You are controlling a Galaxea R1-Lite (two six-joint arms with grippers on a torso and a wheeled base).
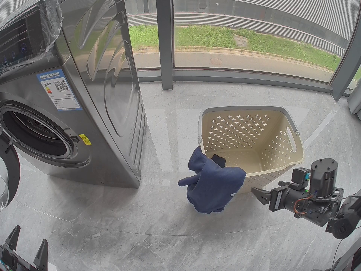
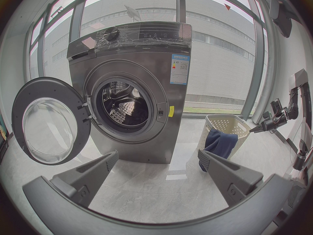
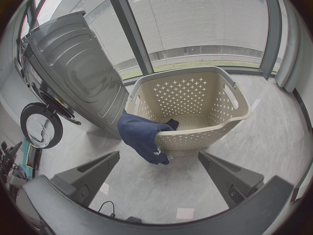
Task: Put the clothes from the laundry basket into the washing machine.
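Note:
A cream laundry basket [image 1: 248, 110] [image 2: 225, 119] [image 3: 195, 72] stands on the floor to the right of the grey washing machine [image 1: 75, 95] [image 2: 130, 49]. A navy garment [image 1: 214, 185] [image 2: 221, 142] [image 3: 140, 134] hangs over the basket's near-left rim, mostly outside it. The machine's round door [image 2: 49, 121] is swung open and the drum [image 2: 125, 106] looks bare. My right gripper [image 1: 263, 192] [image 3: 158, 155] is open, low and just right of the garment, fingers pointing at it. My left gripper [image 1: 28, 239] [image 2: 157, 154] is open in front of the machine, holding nothing.
A glass window wall with a grey pillar [image 1: 164, 34] runs behind the basket. Bare tiled floor [image 1: 150, 215] lies between machine and basket. A curtain [image 3: 293, 69] hangs at the far right. A thin cable [image 3: 107, 206] and small paper squares [image 3: 185, 213] lie on the floor near me.

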